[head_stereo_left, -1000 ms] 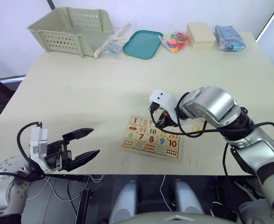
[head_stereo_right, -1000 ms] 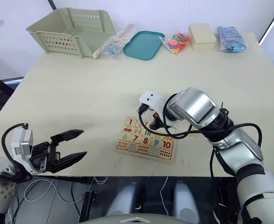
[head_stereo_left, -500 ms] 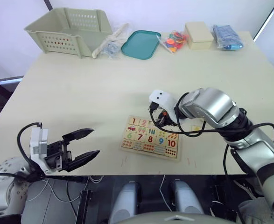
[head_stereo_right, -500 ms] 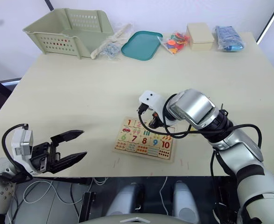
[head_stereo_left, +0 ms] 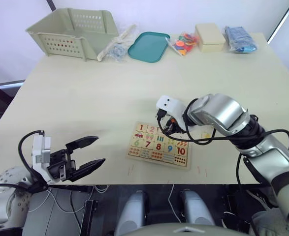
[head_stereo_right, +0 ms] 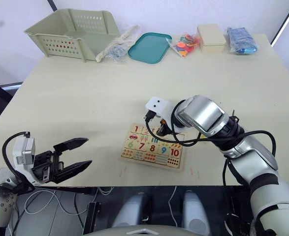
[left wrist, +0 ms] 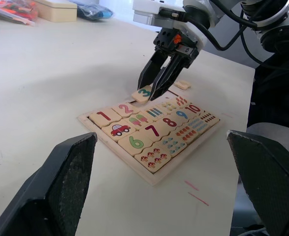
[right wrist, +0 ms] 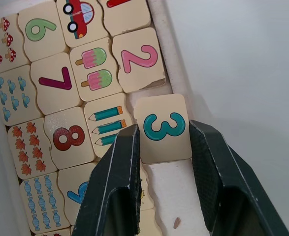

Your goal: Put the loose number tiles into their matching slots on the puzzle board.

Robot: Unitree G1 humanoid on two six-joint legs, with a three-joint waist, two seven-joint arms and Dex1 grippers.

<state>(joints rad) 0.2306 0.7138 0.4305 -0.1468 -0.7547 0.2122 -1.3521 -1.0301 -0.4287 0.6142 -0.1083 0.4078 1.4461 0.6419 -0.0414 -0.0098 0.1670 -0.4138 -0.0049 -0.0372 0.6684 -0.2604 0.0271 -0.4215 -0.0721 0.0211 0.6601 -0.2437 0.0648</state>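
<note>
Left eye view: right gripper (head_stereo_left: 168,129) sits over the puzzle board (head_stereo_left: 159,145) at centre frame; left gripper (head_stereo_left: 87,153) gapes empty, lower left. Right wrist view: fingers (right wrist: 118,169) pinch the 3 tile (right wrist: 163,128), tilted over the top-row slot beside the 2 tile (right wrist: 138,59)

right gripper (left wrist: 155,91) pinching 3 tile (left wrist: 143,93); tilted at puzzle board (left wrist: 149,137) far edge

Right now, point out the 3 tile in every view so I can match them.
Left eye view: hidden under the right claw's tips.
Right eye view: the same.
Left wrist view: 3 tile, tilted in the claw.
Right wrist view: middle, between the claw's fingers.
Shared landmark: the 2 tile beside it.
</note>
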